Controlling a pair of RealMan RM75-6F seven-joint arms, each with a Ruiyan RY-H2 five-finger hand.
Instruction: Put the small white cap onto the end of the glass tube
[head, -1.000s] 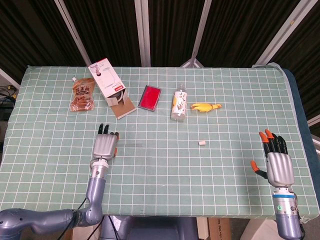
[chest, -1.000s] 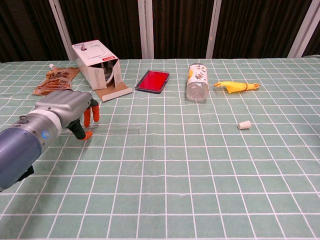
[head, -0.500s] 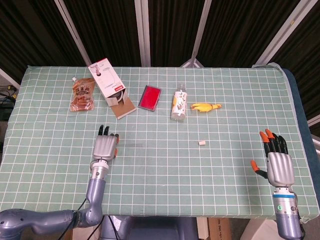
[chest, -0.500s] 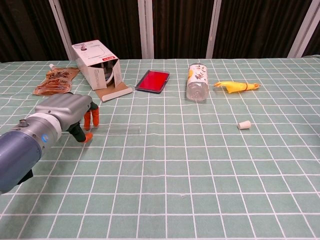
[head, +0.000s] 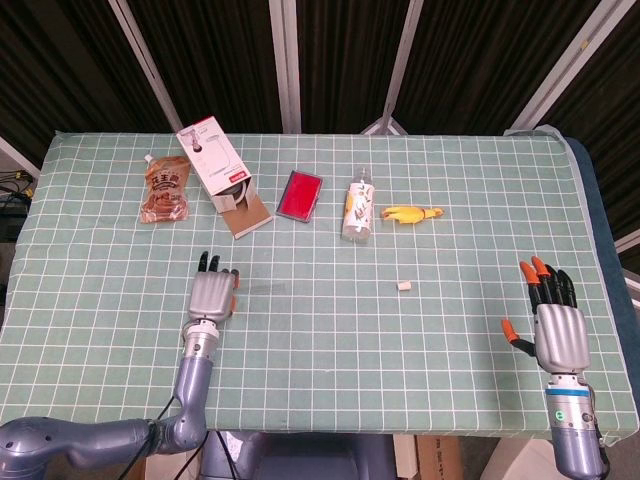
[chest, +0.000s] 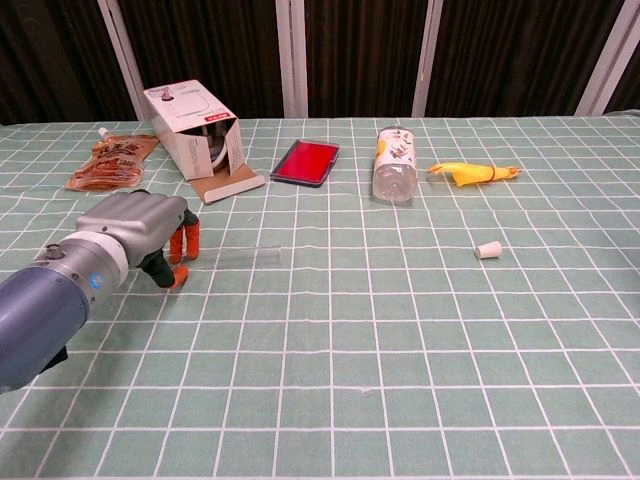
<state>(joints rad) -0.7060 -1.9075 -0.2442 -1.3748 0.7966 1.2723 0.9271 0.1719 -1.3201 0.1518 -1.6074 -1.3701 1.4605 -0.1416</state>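
The small white cap (head: 404, 286) (chest: 488, 250) lies on the checked cloth, right of centre. The glass tube (head: 262, 290) (chest: 245, 258) is a faint clear rod lying flat, left of centre. My left hand (head: 211, 294) (chest: 135, 225) sits at the tube's left end, its orange fingertips (chest: 185, 242) bent down to the cloth; I cannot see a grip on the tube. My right hand (head: 555, 325) hovers near the front right edge with fingers spread and nothing in it, far from the cap. Only the head view shows it.
Along the back stand a brown snack pouch (head: 166, 190), an opened white carton (head: 222, 176), a red flat case (head: 301, 194), a lying bottle (head: 358, 205) and a yellow toy (head: 412, 213). The table's right edge (head: 590, 200) is close to my right hand.
My left hand has slid a little toward the front edge beside the tube's end. The tube, cap and right hand have not moved.
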